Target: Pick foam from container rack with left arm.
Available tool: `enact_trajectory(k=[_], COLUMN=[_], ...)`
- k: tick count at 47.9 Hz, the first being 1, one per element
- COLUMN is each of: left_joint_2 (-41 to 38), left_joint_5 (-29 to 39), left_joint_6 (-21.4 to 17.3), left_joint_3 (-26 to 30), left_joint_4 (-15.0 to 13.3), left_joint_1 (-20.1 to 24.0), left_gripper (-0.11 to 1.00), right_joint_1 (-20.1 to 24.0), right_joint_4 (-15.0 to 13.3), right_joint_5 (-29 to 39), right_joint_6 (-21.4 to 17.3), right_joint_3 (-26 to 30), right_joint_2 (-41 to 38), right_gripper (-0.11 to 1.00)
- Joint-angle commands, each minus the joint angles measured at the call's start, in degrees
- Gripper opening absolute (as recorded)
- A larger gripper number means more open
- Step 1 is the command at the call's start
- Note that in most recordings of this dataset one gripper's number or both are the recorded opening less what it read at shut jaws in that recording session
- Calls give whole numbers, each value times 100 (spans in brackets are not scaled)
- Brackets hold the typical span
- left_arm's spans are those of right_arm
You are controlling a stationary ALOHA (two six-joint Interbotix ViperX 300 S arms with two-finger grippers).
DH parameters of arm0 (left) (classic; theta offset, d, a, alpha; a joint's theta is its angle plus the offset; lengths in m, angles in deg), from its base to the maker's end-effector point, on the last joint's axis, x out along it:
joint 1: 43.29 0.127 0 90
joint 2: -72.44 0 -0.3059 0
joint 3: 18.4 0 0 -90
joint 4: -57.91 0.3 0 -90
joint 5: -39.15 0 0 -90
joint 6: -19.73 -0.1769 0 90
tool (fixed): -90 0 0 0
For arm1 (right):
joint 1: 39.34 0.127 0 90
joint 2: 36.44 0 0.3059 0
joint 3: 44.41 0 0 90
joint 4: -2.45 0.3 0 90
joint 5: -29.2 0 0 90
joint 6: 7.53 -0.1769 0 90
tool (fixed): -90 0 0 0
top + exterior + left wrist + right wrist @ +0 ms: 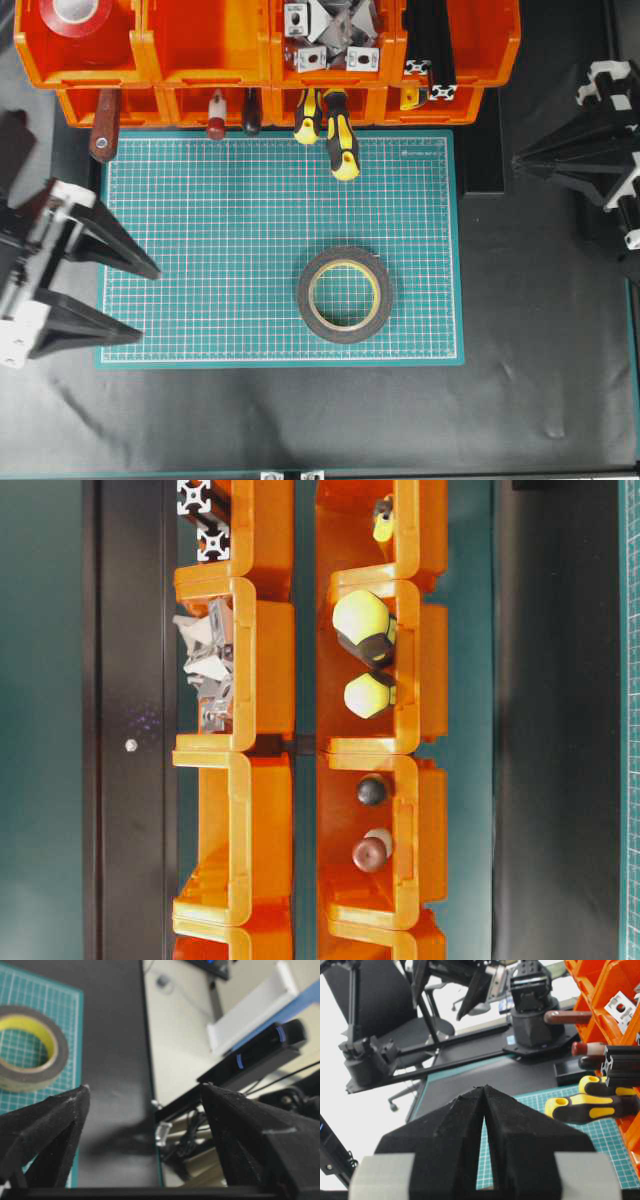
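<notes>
Foam tape roll lies flat on the green mat.

The round cream and dark grey foam tape roll point(345, 294) sits on the green grid cutting mat point(200, 240), well apart from the bright orange plastic bin rack point(200, 50). The left black end effector point(150, 300) has fingers wide apart, holding nothing. The right black end effector point(485, 1090) has fingers together.

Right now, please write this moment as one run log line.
left gripper: open, empty, at mat's left edge | foam: flat on green mat, out of container rack | right gripper: shut
</notes>
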Motion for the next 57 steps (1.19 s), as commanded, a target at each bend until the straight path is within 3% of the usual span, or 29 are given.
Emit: enact_trajectory(k=[1,28,44,57], left_joint_2=[264,809,826,896], left_joint_5=[-26,-26,-26,-26], left_joint_6=[-9,44,-53,-70], left_joint_3=[-18,-202,-202,-272], left_joint_4=[18,9,9,9], left_joint_1=[-18,343,431,404], left_gripper=[86,86,86,86], right_joint_1=[9,-26,-44,-62], right_joint_4=[18,9,9,9], right_joint_5=[-9,9,738,817], right_joint_6=[-9,18,9,26], right_joint_3=[123,-18,-18,9], right_joint_2=[-26,97,105,246], right_gripper=[-1,-1,-1,-1])
